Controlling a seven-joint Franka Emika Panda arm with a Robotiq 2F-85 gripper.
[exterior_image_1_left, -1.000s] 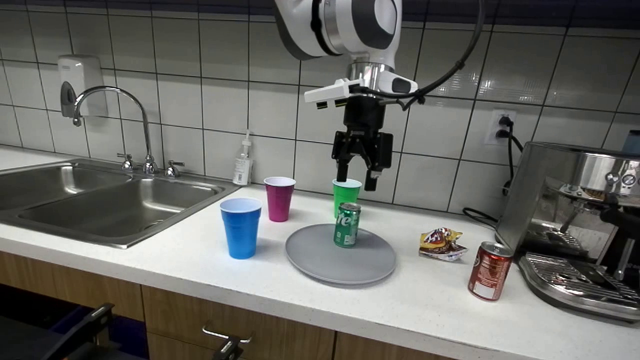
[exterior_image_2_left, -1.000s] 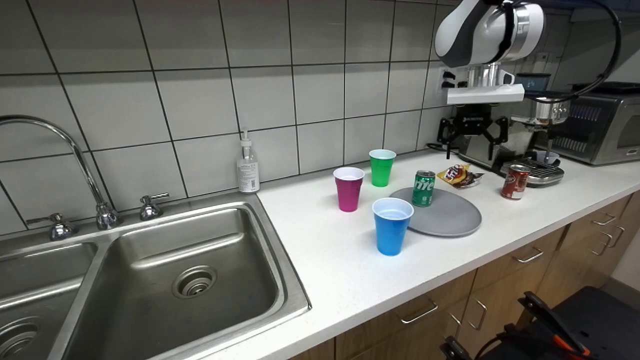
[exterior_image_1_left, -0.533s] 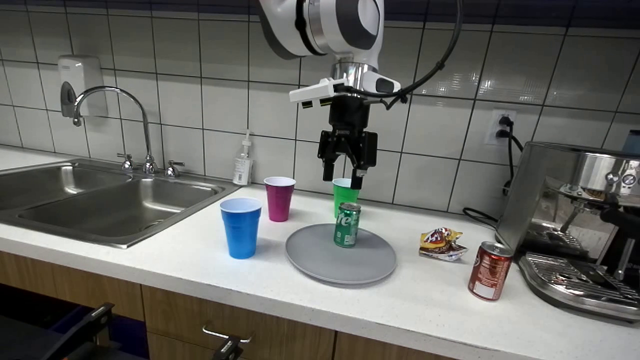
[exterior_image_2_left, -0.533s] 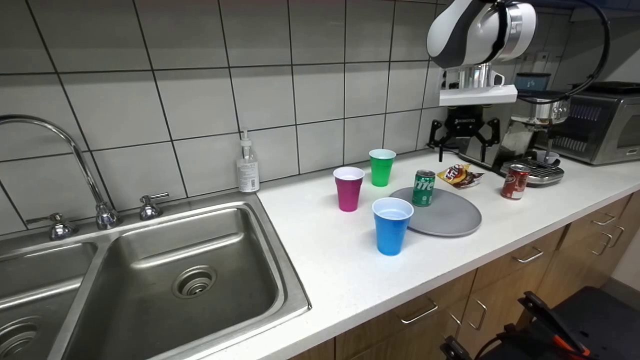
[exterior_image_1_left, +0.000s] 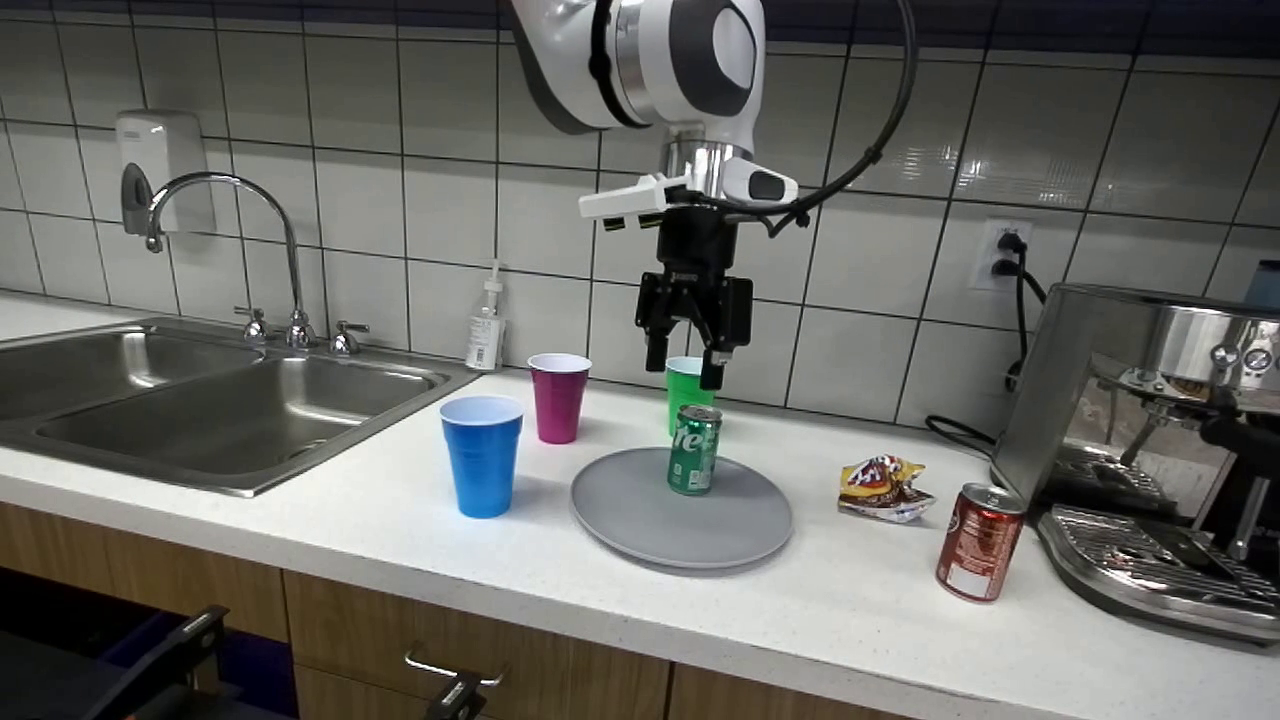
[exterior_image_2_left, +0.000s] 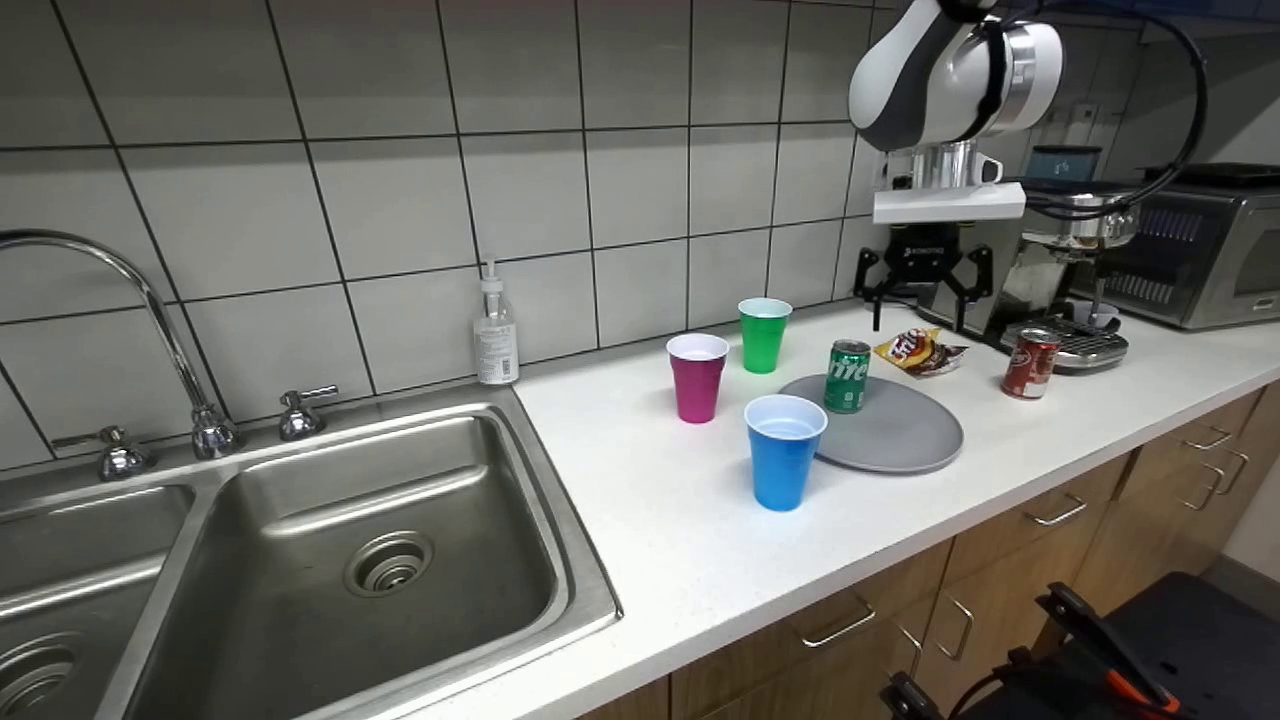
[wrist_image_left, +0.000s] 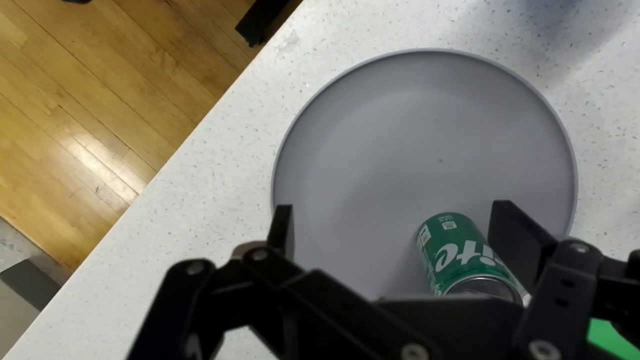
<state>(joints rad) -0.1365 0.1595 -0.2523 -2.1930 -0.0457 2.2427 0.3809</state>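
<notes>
Green can (exterior_image_1_left: 694, 452) stood upright toward the far side of the gray plate (exterior_image_1_left: 640, 525), below the end effector (exterior_image_1_left: 684, 366), which was spread wide, held nothing and seemed off-center, so a straight descent could have clipped and toppled the can.
</notes>
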